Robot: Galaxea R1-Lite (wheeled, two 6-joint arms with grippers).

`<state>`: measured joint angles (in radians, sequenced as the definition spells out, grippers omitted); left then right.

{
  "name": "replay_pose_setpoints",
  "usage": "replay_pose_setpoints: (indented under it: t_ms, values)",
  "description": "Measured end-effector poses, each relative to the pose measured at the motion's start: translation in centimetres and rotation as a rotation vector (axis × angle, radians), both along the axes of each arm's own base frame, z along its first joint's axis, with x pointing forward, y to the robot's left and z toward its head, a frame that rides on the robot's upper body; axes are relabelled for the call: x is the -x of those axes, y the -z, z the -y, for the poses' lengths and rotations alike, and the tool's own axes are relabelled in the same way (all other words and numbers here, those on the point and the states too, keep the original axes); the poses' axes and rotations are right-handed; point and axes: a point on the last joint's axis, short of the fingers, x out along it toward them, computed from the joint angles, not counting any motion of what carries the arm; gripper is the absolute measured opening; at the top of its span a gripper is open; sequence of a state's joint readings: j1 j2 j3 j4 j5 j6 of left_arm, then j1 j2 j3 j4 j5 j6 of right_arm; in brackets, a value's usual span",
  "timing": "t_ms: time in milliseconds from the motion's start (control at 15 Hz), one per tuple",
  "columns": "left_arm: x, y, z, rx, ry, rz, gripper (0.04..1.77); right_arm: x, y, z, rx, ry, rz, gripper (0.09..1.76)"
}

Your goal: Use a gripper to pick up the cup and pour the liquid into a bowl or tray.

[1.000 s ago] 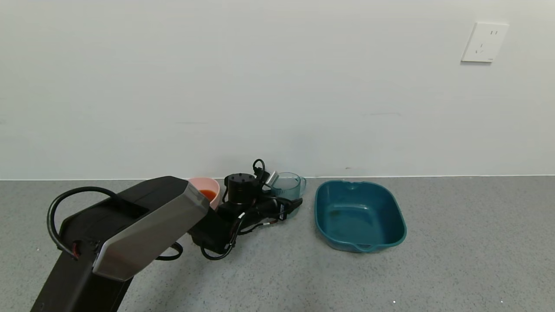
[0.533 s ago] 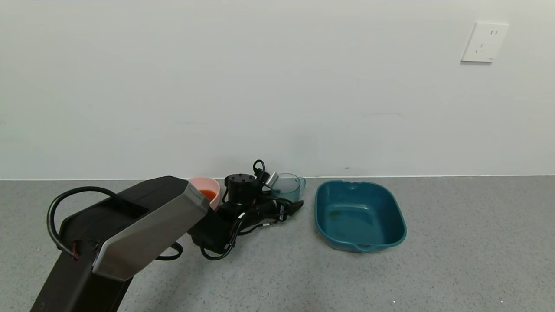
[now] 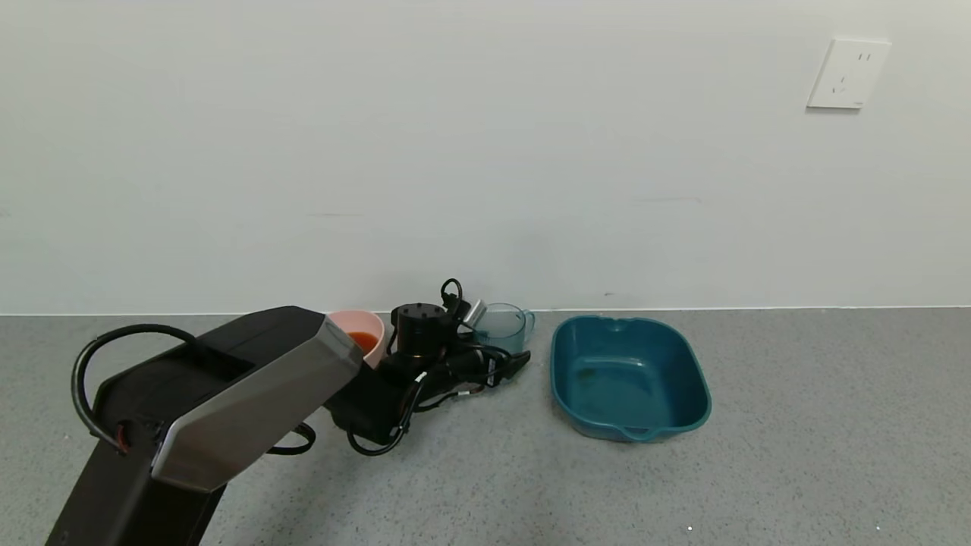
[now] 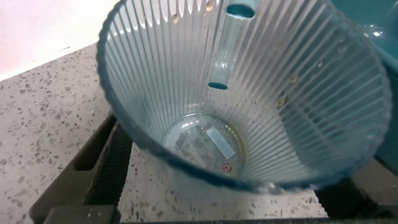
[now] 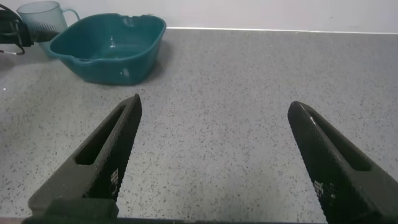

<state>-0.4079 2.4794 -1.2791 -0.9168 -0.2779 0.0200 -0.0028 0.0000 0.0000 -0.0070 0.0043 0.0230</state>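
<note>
The ribbed blue-tinted cup point(image 3: 504, 322) stands upright and empty on the grey table by the wall. In the left wrist view I look into it point(image 4: 249, 93); only a faint film is on its bottom. My left gripper point(image 3: 502, 347) is open, with one finger point(image 4: 102, 168) on each side of the cup's base. The pink bowl point(image 3: 350, 319) stands just left of the gripper, partly hidden by my left arm. It holds the orange-red liquid point(image 3: 365, 340). My right gripper point(image 5: 214, 155) is open and empty over bare table, outside the head view.
A larger teal tray point(image 3: 630, 375) sits right of the cup and holds no liquid; it also shows in the right wrist view point(image 5: 106, 43), with the cup point(image 5: 42, 17) beyond it. The white wall runs right behind the cup and bowl. A wall socket point(image 3: 848, 73) is at the upper right.
My left gripper's near finger has come away from the cup's side. The left arm has drawn back slightly. The cup stays standing by the wall.
</note>
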Motion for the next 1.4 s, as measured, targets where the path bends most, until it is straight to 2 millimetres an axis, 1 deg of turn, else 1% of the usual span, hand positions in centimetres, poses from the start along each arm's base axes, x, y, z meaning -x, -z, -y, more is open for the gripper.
replay_pose_setpoints:
  t_ms: [400,867,1133,1400]
  values:
    - [1.1,-0.7,-0.6,-0.018,-0.008,-0.005,1.69,0.0,0.0,0.0,0.0,0.0,0.0,1.71]
    - [3.0,-2.1,-2.2,-0.054,-0.045,-0.014,1.7,0.0,0.0,0.0,0.0,0.0,0.0,1.71]
    - [4.9,-4.0,-3.5,-0.058,-0.058,-0.019,1.71,0.0,0.0,0.0,0.0,0.0,0.0,1.71]
    - [7.8,-5.8,-4.8,-0.072,-0.072,-0.024,1.71,0.0,0.0,0.0,0.0,0.001,0.0,1.71]
